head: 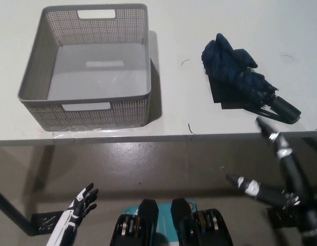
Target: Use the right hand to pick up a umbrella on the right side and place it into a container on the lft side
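Observation:
A dark navy folded umbrella [241, 78] lies loosely bundled on the white table [189, 102] at the right, its black handle pointing toward the front right edge. A grey perforated container [87, 66] stands at the left of the table, with nothing inside it. My black right hand [276, 164] is open at the lower right, fingers spread, just in front of the table's front edge and below the umbrella's handle, not touching it. My white left hand [79, 207] rests open at the lower left, below the table.
The table's front edge [148, 138] runs across the middle of the picture, with floor below it. Bare tabletop separates the container from the umbrella. A dark table leg [9, 210] slants at the lower left.

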You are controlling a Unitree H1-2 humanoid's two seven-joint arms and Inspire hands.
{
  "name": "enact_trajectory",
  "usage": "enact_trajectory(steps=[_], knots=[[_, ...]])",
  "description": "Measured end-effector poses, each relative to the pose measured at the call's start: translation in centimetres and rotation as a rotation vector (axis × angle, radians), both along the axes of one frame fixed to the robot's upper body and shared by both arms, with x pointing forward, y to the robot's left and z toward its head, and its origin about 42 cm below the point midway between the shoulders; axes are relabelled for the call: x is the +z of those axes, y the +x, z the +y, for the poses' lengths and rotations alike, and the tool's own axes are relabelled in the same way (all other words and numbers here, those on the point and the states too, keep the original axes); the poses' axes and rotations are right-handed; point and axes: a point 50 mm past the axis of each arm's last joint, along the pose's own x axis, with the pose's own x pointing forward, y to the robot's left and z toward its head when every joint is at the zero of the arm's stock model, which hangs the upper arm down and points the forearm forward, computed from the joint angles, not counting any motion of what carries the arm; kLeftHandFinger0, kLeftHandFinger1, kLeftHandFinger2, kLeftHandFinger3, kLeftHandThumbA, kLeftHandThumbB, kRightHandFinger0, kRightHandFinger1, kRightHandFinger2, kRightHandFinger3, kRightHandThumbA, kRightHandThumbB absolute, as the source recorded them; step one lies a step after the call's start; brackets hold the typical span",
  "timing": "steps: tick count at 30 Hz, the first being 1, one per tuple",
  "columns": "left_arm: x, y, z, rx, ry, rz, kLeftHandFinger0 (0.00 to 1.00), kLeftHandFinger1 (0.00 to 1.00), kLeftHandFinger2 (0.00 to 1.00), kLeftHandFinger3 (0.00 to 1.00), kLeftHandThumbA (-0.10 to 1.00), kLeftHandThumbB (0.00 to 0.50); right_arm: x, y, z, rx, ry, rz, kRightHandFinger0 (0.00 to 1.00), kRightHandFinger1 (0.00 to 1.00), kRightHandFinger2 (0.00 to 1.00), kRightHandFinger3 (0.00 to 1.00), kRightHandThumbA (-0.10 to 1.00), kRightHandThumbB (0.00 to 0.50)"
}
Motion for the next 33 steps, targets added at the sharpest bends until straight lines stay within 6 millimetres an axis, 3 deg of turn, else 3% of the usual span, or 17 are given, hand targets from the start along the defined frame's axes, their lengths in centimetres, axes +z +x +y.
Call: enact_trajectory(steps=[2, 6, 10, 11, 13, 14, 15, 21, 29, 33], knots=[[0.0, 0.0, 0.0, 0.0, 0.0, 0.0, 1.0, 1.0, 1.0, 1.0, 1.0, 0.048, 2.4, 0.7, -0.3, -0.018, -0.045, -0.066, 1.0, 1.0, 1.0, 1.0, 1.0, 0.339], [0.0, 0.0, 0.0, -0.001, 0.001, -0.001, 1.0, 1.0, 1.0, 1.0, 1.0, 0.063, 7.8, 4.1, -0.7, -0.067, -0.164, -0.171, 1.0, 1.0, 1.0, 1.0, 1.0, 0.347], [0.0, 0.0, 0.0, -0.001, 0.0, 0.001, 1.0, 1.0, 1.0, 1.0, 1.0, 0.056, 10.2, 7.7, -0.8, -0.111, -0.223, -0.149, 1.0, 1.0, 1.0, 1.0, 1.0, 0.332], [0.0, 0.0, 0.0, -0.001, 0.001, 0.0, 1.0, 1.0, 1.0, 1.0, 1.0, 0.056, 10.7, 9.6, -0.7, -0.13, -0.248, -0.109, 1.0, 1.0, 1.0, 1.0, 1.0, 0.326], [0.0, -0.1, 0.0, -0.001, 0.001, 0.0, 1.0, 1.0, 1.0, 1.0, 1.0, 0.053, 10.8, 11.2, -0.6, -0.142, -0.269, -0.067, 1.0, 1.0, 1.0, 1.0, 1.0, 0.334], [0.0, -0.1, 0.0, -0.002, 0.001, -0.001, 1.0, 1.0, 1.0, 1.0, 1.0, 0.053, 10.7, 13.2, -0.3, -0.159, -0.298, -0.005, 1.0, 1.0, 1.0, 1.0, 1.0, 0.333], [0.0, -0.1, 0.0, -0.002, 0.001, -0.001, 1.0, 1.0, 1.0, 1.0, 1.0, 0.054, 10.7, 14.2, -0.1, -0.165, -0.315, 0.028, 1.0, 1.0, 1.0, 1.0, 1.0, 0.371], [-0.2, -0.5, 0.1, -0.003, 0.0, -0.002, 1.0, 1.0, 1.0, 1.0, 1.0, 0.063, 9.6, 20.5, 0.8, -0.219, -0.439, 0.271, 1.0, 1.0, 1.0, 1.0, 1.0, 0.415], [-0.3, -0.8, 0.1, -0.005, -0.001, 0.0, 1.0, 1.0, 1.0, 1.0, 1.0, 0.058, 6.7, 26.0, 0.0, -0.295, -0.571, 0.549, 1.0, 1.0, 1.0, 1.0, 1.0, 0.441], [-0.1, -0.9, 0.0, -0.01, -0.001, -0.006, 1.0, 1.0, 1.0, 1.0, 1.0, 0.063, 5.8, 27.7, -0.7, -0.339, -0.631, 0.662, 1.0, 1.0, 1.0, 1.0, 0.98, 0.423]])
